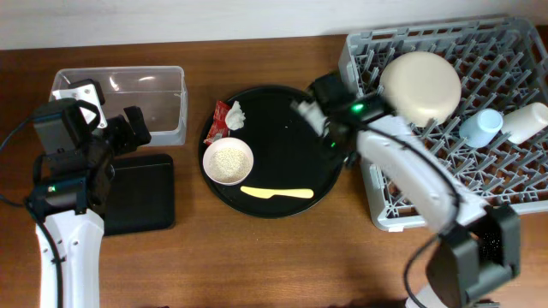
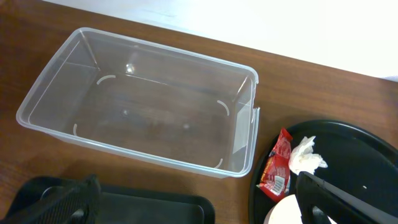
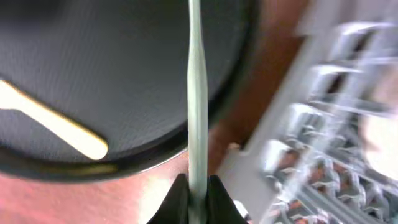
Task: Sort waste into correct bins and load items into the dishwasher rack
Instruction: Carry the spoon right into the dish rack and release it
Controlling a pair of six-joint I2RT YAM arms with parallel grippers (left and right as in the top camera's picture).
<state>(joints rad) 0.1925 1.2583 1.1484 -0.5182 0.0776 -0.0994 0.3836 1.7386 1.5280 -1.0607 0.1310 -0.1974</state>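
Showing a wooden desk from above, with a round black tray at its centre. At 3 o'clock of that tray the dishwasher rack is set, a square grey plastic crate with a lattice floor and pegs. A large cream bowl, smooth and domed, is placed upside down in it, presumably so that it drains. A light blue cup and a white cup are laid at the bowl's 4 o'clock.

A thin pale blue utensil is pinched by its stem between the right fingers, which are closed narrowly on it. It is held above the round tray's 2 o'clock rim, just beside the rack, and is judged to be on its way there. Its kind cannot be told, as the wrist view is blurred.

On the round tray, a flat yellow utensil is seen at 6 o'clock. A small bowl holding white rice grains is seen at 9 o'clock. A glossy red wrapper and a crumpled white tissue are seen touching at 10 o'clock.

Beyond the round tray at 10 o'clock a clear, rigid tub is set, with nothing in it. A shallow black rectangular tray is set at the tub's 6 o'clock. The left fingers are spread wide and hold nothing. They are poised over these two bins, likely so that the waste can be reached.
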